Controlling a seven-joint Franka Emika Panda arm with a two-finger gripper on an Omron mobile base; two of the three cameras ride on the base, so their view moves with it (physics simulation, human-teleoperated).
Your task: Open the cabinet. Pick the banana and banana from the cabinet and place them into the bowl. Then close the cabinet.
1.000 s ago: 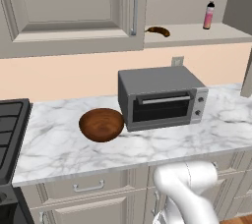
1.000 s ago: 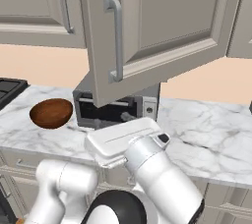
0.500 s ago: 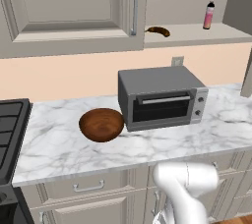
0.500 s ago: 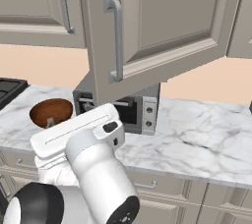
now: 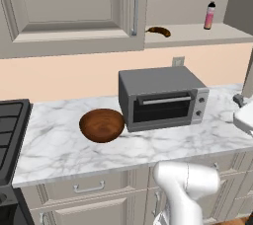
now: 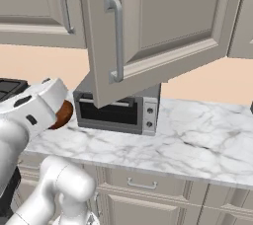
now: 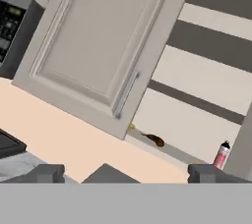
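The cabinet's right door [image 6: 158, 26] stands swung open, while its left door [image 5: 69, 12] is shut. On the bare shelf lies the dark brown banana [image 5: 159, 31], also seen in the hand view [image 7: 155, 140]. A small yellow tip [image 7: 131, 127] peeks from behind the shut door's edge; the rest of it is hidden. The dark wooden bowl [image 5: 102, 124] sits empty on the counter left of the oven, and my arm partly covers the bowl [image 6: 64, 113] in the right base view. My gripper [image 7: 127, 174] is open and empty, well below the shelf and pointing up at it.
A pink bottle [image 5: 210, 16] with a black cap stands on the shelf right of the banana. The grey box oven [image 5: 163, 98] sits under the cabinet, and a black stove [image 5: 10, 120] lies at the counter's left end. The open door [image 6: 117, 41] juts out over the counter.
In the right base view my arm has swung from the middle of the picture to the left. The bowl, oven, doors and banana have not moved. The gripper stays open.
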